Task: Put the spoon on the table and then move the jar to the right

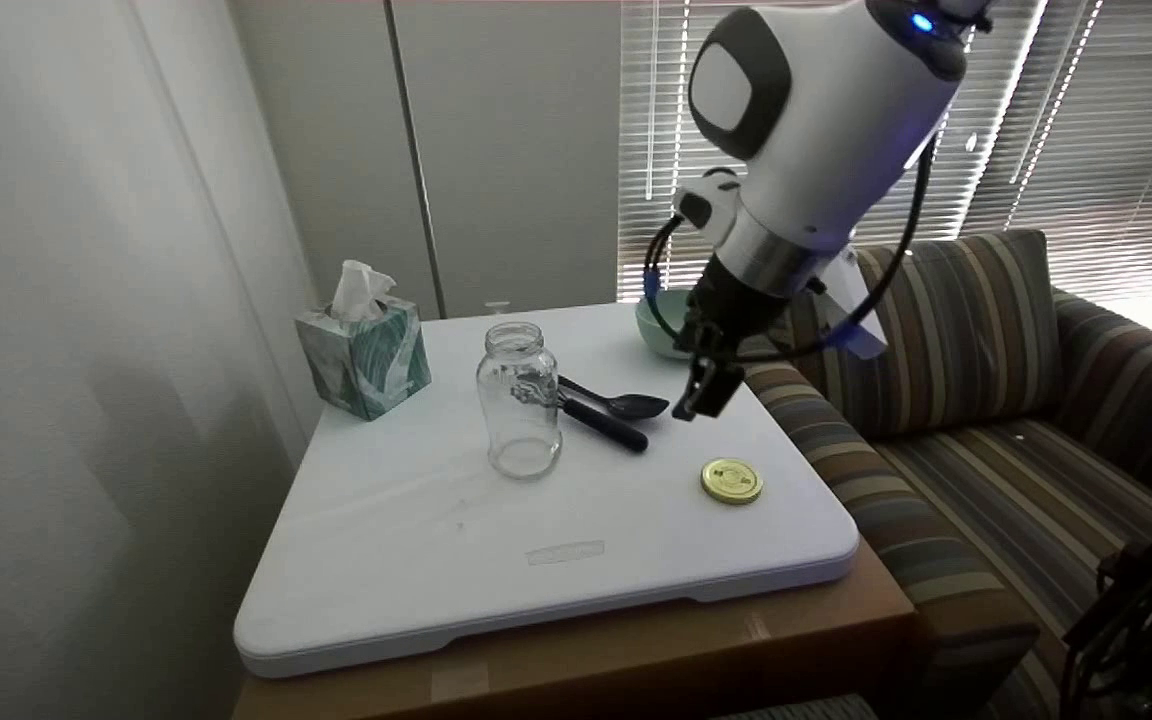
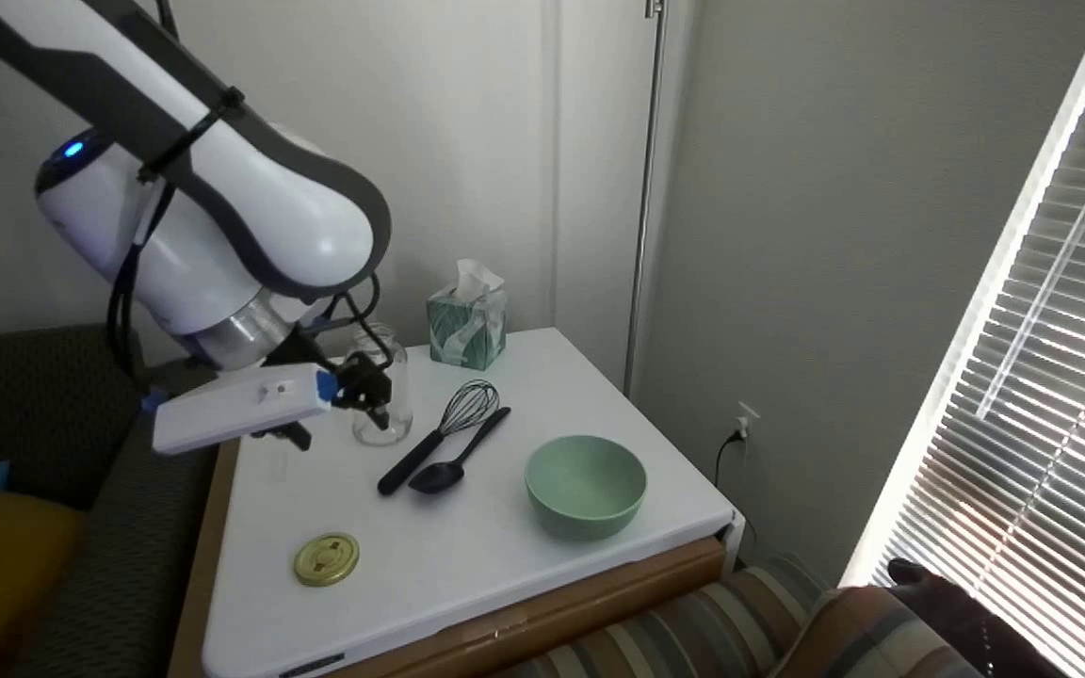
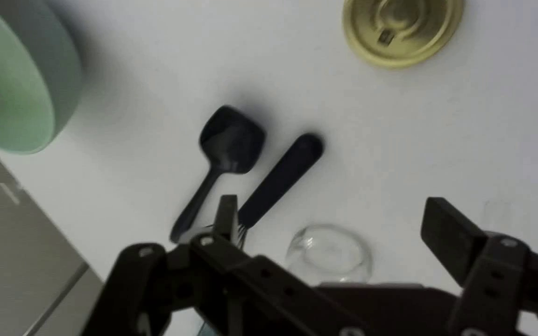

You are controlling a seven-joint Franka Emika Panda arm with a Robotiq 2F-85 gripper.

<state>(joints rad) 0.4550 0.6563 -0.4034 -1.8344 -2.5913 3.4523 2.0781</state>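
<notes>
On the white table [image 1: 386, 560], the black spoon [image 3: 232, 142] lies just beside a whisk [image 3: 280, 179], which separates it from the upright glass jar [image 1: 521, 410]. Over the table hangs the gripper [image 3: 332, 217], spread wide; farther out sit a gold lid [image 1: 732, 481], green bowl [image 2: 585, 516] and tissue box [image 1: 366, 362].

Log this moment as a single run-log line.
end effector: open, empty; spoon: on table, beside whisk; jar: upright, uncapped, ungrasped; gold lid: on table
</notes>
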